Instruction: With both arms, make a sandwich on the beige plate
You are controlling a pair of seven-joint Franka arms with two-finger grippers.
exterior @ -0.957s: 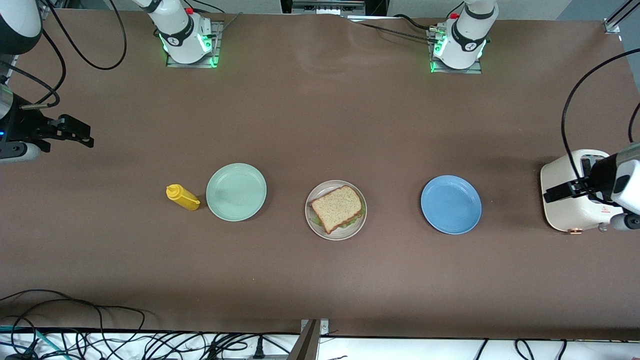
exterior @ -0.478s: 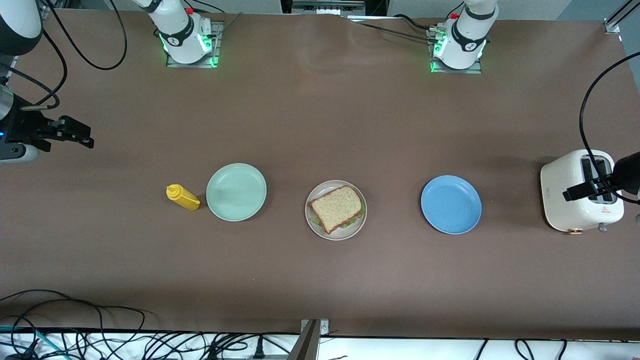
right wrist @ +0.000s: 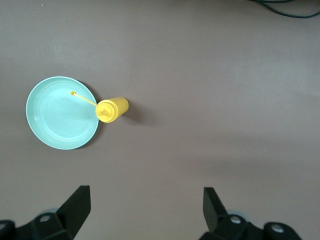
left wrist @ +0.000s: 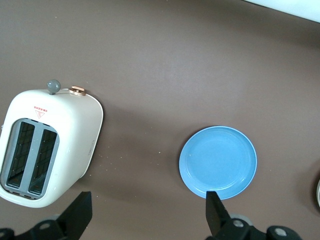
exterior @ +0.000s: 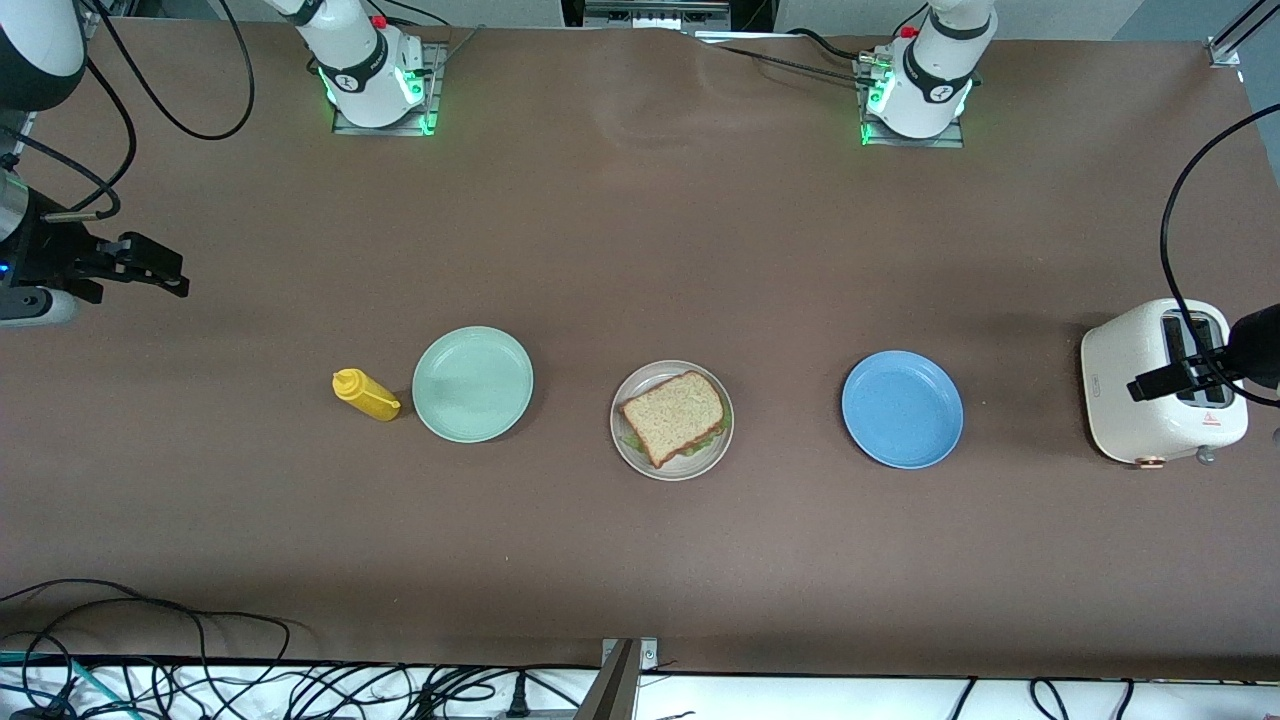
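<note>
The sandwich [exterior: 675,416] lies on the beige plate [exterior: 630,455] in the middle of the table: a speckled brown slice on top, green lettuce showing at its edges. My left gripper [exterior: 1150,385] is open and empty, up over the toaster at the left arm's end; in the left wrist view [left wrist: 147,215] its fingers stand wide apart over bare table. My right gripper [exterior: 165,275] is open and empty, up over the right arm's end of the table; in the right wrist view [right wrist: 145,210] its fingers stand wide apart.
A mint-green plate [exterior: 472,384] [right wrist: 61,120] and a yellow mustard bottle [exterior: 365,395] [right wrist: 112,110] stand toward the right arm's end. A blue plate [exterior: 902,408] [left wrist: 218,162] and a white toaster [exterior: 1160,385] [left wrist: 47,145] stand toward the left arm's end. Cables lie along the near edge.
My left gripper has drawn back toward the left arm's end of the table, uncovering most of the toaster. My right gripper has barely moved. The sandwich has not moved.
</note>
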